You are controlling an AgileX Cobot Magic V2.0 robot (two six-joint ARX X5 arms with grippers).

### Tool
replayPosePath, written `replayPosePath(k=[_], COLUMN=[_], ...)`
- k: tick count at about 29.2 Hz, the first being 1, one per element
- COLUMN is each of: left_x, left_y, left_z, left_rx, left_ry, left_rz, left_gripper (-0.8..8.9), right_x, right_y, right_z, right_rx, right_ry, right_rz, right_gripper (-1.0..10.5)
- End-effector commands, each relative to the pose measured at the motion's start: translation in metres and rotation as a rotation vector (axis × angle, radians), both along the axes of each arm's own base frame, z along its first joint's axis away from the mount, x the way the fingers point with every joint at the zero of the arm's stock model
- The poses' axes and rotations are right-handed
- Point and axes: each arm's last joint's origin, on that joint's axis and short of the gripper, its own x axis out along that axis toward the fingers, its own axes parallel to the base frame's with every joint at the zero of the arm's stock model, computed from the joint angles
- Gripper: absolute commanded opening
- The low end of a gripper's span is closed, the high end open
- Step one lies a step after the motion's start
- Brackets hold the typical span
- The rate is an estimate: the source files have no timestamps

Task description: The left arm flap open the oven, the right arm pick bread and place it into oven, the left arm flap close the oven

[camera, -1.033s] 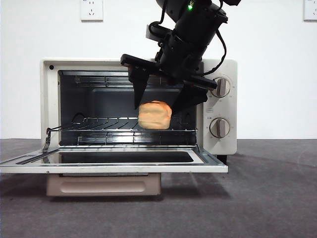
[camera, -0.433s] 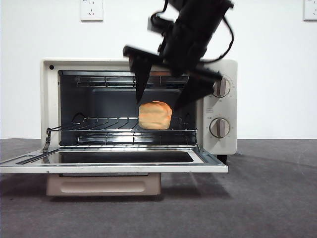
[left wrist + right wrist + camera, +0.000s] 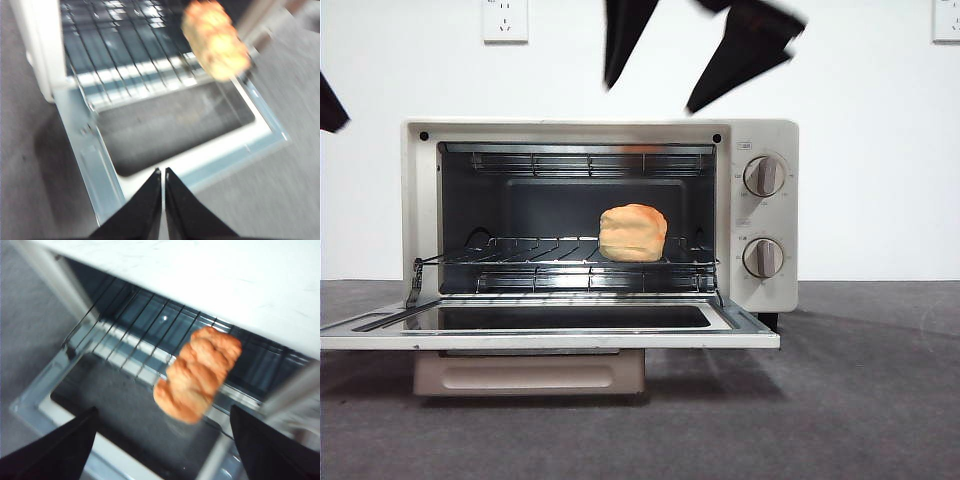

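Note:
The cream-white oven (image 3: 768, 215) stands with its door (image 3: 550, 330) flapped down flat. The golden bread (image 3: 633, 233) lies on the wire rack (image 3: 520, 252) inside, right of centre; it also shows as the bread (image 3: 197, 374) in the right wrist view and the bread (image 3: 216, 40) in the left wrist view. My right gripper (image 3: 690, 50) hangs open above the oven's top, clear of the loaf, its jaws spread wide and holding nothing. My left gripper (image 3: 163, 172) is shut, hovering over the door's front frame (image 3: 220, 155); a black tip (image 3: 330, 103) shows at the left edge in the front view.
Two grey knobs (image 3: 763, 176) sit on the oven's right panel. Dark grey table surface (image 3: 860, 400) extends in front and to the right. A white wall with a socket (image 3: 505, 18) is behind.
The right gripper has risen out of the oven mouth to above the oven's top, leaving the bread on the rack. A black tip has appeared at the left edge.

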Motion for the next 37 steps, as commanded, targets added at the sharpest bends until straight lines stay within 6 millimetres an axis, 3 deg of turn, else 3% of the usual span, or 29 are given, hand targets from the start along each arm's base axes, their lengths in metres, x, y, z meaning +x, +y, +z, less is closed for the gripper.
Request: replayPosePath(k=[1,8,16,29,37], left_x=[0.013,0.043,0.062,0.093,0.101], left_y=[0.000,0.017,0.041,0.044,0.040], left_z=[-0.005,-0.031,-0.068,-0.116,-0.141], left_rx=[-0.028,-0.139,-0.176,-0.124,-0.192], left_ry=[0.019,0.082,0.202,0.332,0.437], left_rz=[0.048,0.140,0.215,0.224,0.151], left_gripper=[0.15,0.15,0.15,0.15,0.15], right_x=[-0.011,-0.036,-0.056,-0.069,-0.068], right_y=[-0.007,-0.036,-0.056,-0.068,-0.067], right_z=[0.012,0.023,0.015,-0.017,-0.016], right_rx=[-0.071,-0.125,-0.120,-0.161,-0.144], right_ry=[-0.039,-0.048,-0.051,0.010,-0.008], right_rz=[0.072,0.097,0.100,0.106,0.102], right_gripper=[4.2,4.2,4.2,4.2,4.2])
